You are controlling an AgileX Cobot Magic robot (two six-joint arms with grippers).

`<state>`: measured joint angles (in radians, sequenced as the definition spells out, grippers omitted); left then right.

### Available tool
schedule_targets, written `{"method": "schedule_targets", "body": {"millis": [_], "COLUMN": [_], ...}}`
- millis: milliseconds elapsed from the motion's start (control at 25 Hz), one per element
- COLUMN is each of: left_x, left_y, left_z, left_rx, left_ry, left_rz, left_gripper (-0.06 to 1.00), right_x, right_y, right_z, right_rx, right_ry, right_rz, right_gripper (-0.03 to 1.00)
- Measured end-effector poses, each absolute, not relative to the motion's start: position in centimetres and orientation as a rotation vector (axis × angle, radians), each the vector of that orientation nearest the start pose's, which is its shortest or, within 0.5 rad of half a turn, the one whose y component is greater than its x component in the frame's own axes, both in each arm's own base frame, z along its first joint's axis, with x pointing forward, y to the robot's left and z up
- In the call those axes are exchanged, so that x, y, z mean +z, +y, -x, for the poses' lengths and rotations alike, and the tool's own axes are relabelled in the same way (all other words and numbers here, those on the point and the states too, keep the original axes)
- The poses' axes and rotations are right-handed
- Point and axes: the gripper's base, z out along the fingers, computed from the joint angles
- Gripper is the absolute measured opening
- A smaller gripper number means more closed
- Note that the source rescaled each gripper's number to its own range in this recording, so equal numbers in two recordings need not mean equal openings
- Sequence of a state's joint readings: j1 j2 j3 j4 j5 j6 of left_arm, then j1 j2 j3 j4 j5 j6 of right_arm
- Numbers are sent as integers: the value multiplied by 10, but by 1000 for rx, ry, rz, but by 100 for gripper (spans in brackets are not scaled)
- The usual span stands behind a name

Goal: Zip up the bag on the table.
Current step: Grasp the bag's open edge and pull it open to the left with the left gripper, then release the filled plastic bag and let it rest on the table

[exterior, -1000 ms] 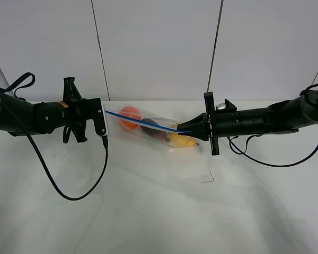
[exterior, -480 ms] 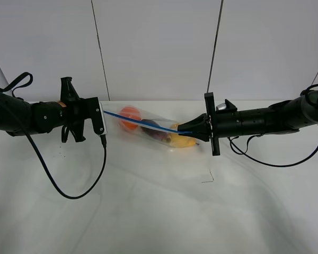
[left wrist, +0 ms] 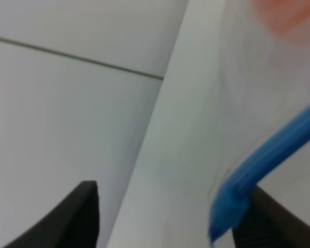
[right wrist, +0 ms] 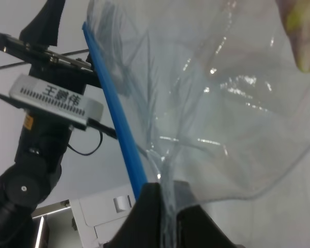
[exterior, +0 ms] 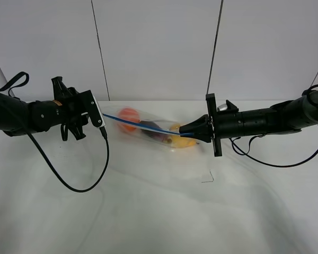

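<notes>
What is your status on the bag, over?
Left tool open around zip strip end. Right tool shut on bag. Nothing blocking the strip.

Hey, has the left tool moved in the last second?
Yes. The left tool has shifted left and slightly up, drawing away from the wall seam behind it.

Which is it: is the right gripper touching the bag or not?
Touching. The right wrist view shows the right gripper with its jaws shut on the bag.
</notes>
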<state>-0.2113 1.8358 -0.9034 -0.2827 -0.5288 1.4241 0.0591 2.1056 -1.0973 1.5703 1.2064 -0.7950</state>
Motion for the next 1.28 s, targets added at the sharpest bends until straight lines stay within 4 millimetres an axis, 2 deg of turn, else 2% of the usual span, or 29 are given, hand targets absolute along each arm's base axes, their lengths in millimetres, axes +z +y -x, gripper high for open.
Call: {"method": "schedule_targets", "body": {"millis": [200, 520, 680, 840, 960, 1160, 1280], "left_x": [182, 176, 172, 181, 192, 209, 221], "left_y": [-39, -17, 2, 14, 25, 38, 39], "left_z": [-376, -373, -370, -368, -368, -366, -363], "left_rx": [791, 655, 563, 377, 169, -273, -433], "left_ry": [1707, 1957, 2069, 2168, 2253, 2420, 2500], "left_rz": [-1040, -578, -392, -251, -172, -133, -115], "left_gripper": [73, 74, 74, 74, 74, 74, 74], "right_x": [134, 134, 134, 134, 134, 134, 134], "right_y": [107, 107, 107, 107, 107, 107, 107], "right_z": [-360, -360, -360, -360, -360, -360, -360], "right_rx": [1852, 1852, 1852, 1852, 1852, 1853, 1853], "right_ry": [2461, 2461, 2462, 2462, 2462, 2463, 2463], "right_rz": [-322, -322, -321, -321, -323, -324, -324], "right_gripper": [0, 0, 0, 0, 0, 0, 0]}}
